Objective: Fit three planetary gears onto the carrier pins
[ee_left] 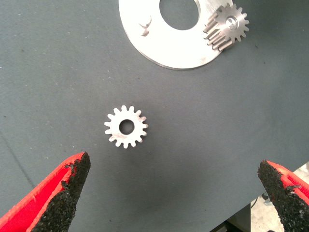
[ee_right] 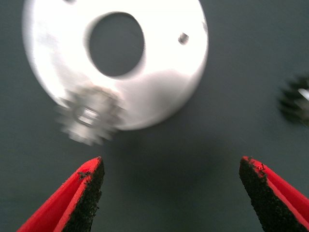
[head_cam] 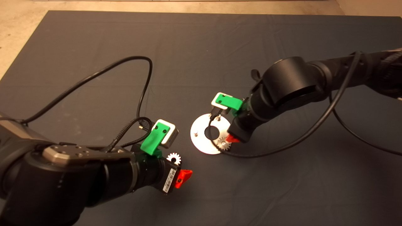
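The silver carrier disc (head_cam: 201, 142) lies mid-mat with a large centre hole. Two bare pins (head_cam: 195, 133) (head_cam: 219, 118) stand on it. One gear (head_cam: 224, 145) sits on the third pin at the disc's near edge; it also shows in the left wrist view (ee_left: 231, 26) and the right wrist view (ee_right: 89, 118). A second gear (head_cam: 174, 158) (ee_left: 126, 126) lies flat on the mat, left of the disc. My left gripper (head_cam: 179, 168) (ee_left: 174, 193) hovers open above it. My right gripper (head_cam: 231, 137) (ee_right: 171, 188) is open and empty just beside the seated gear. A third gear shows at the right edge of the right wrist view.
Black cables (head_cam: 282, 147) loop over the mat behind the left arm (head_cam: 138, 94) and under the right arm. The dark mat (head_cam: 201, 47) stretches bare towards the back, with pale floor (head_cam: 19, 34) beyond its far left edge.
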`<action>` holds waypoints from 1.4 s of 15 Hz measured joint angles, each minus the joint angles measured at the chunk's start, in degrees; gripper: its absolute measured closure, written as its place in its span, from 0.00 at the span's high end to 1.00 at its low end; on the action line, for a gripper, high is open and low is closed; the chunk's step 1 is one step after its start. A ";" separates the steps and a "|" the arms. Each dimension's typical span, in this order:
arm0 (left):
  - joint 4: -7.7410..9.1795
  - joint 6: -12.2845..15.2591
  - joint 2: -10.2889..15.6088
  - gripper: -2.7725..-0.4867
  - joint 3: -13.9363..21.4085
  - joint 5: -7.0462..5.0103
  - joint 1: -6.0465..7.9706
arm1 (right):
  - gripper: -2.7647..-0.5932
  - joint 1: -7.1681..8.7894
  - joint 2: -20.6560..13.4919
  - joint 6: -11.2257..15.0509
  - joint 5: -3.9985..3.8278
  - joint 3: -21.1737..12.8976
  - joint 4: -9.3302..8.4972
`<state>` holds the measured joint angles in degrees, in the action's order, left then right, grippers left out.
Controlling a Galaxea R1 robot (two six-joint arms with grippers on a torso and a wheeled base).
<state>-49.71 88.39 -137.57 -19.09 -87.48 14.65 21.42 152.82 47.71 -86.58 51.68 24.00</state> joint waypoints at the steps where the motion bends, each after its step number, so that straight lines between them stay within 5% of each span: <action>1: 0.02 -0.16 -0.02 0.89 0.00 -0.02 0.00 | 0.67 0.79 -3.29 0.00 -0.47 0.03 0.02; 4: 0.00 -0.17 -0.38 0.89 0.00 0.03 0.01 | 0.67 1.71 -5.98 0.00 -0.74 0.89 0.02; 6: 0.02 -0.17 -0.33 0.89 0.00 0.00 0.00 | 0.67 1.60 -5.40 -0.01 0.20 2.22 0.01; 8: 0.00 -0.17 -0.38 0.89 0.00 0.00 0.01 | 0.67 1.58 -5.36 0.00 3.84 4.88 0.00; 9: 0.00 -0.17 -0.38 0.89 0.00 0.00 0.01 | 0.67 1.60 -5.36 0.00 6.29 6.31 0.00; 11: 0.00 -0.17 -0.35 0.89 0.00 0.00 0.01 | 0.67 1.57 -5.32 0.00 9.52 9.41 0.00; 14: 0.02 -0.17 -0.35 0.89 0.00 0.00 0.01 | 0.67 1.46 -5.02 -0.01 11.19 12.38 0.00; 18: 0.00 -0.17 -0.38 0.89 0.00 0.00 0.01 | 0.67 1.29 -5.02 -0.06 9.75 12.90 0.00; 21: 0.00 -0.17 -0.38 0.89 0.00 0.00 0.01 | 0.67 1.31 -5.04 -0.28 4.01 12.87 0.02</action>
<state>-49.71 88.22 -137.95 -19.09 -87.48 14.67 22.73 147.77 47.43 -82.57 64.55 24.03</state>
